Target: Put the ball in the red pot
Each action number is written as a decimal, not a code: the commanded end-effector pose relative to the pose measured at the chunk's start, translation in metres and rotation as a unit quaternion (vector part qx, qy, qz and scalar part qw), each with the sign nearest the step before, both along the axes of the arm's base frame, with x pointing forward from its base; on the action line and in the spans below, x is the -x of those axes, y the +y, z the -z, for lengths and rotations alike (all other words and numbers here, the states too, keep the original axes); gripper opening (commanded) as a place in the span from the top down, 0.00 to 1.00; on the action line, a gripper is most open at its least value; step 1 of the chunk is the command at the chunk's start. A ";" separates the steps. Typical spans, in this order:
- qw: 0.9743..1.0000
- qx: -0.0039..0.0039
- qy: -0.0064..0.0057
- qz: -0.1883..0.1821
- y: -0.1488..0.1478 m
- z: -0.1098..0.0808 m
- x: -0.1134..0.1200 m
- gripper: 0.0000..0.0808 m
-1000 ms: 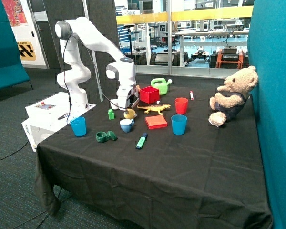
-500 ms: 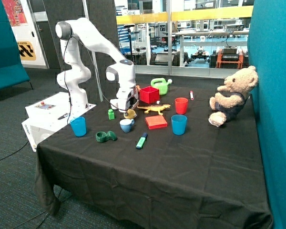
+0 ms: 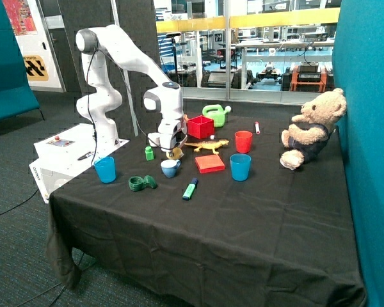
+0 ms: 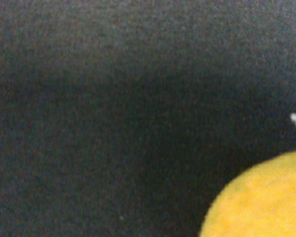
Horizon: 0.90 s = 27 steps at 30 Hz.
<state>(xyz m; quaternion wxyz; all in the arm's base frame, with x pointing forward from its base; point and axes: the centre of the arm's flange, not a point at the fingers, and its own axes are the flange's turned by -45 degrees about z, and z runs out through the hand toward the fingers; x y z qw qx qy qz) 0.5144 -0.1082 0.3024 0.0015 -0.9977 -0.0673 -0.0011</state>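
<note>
The pale yellow ball (image 3: 175, 154) lies on the black tablecloth between the small green bottle and the orange lizard toy. It also fills a corner of the wrist view (image 4: 259, 200), very close to the camera. My gripper (image 3: 171, 148) is low over the cloth, right at the ball and partly covering it. The frames do not show whether it grips the ball. The red pot (image 3: 200, 126), a bright red square box, stands just behind the gripper, near the green watering can.
Around the ball are a small green bottle (image 3: 149, 153), a blue-and-white cup (image 3: 170, 168), an orange lizard toy (image 3: 207, 146) and a flat red block (image 3: 209, 164). Farther off are a red cup (image 3: 243, 141), blue cups (image 3: 240, 167) (image 3: 105, 169), a watering can (image 3: 216, 115) and a teddy bear (image 3: 312, 128).
My gripper has come down lower over the ball. The ball and the other objects stay where they were.
</note>
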 end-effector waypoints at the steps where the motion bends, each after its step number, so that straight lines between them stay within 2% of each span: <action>1: 1.000 0.002 0.001 0.008 0.001 0.001 0.001 0.97; 5: 1.000 0.002 0.001 0.009 0.000 0.002 0.002 1.00; 19: 1.000 0.002 0.001 0.006 0.000 0.000 0.003 1.00; 23: 1.000 0.002 0.001 0.002 0.002 -0.007 0.003 1.00; 27: 1.000 0.002 0.001 -0.008 0.007 -0.024 0.001 1.00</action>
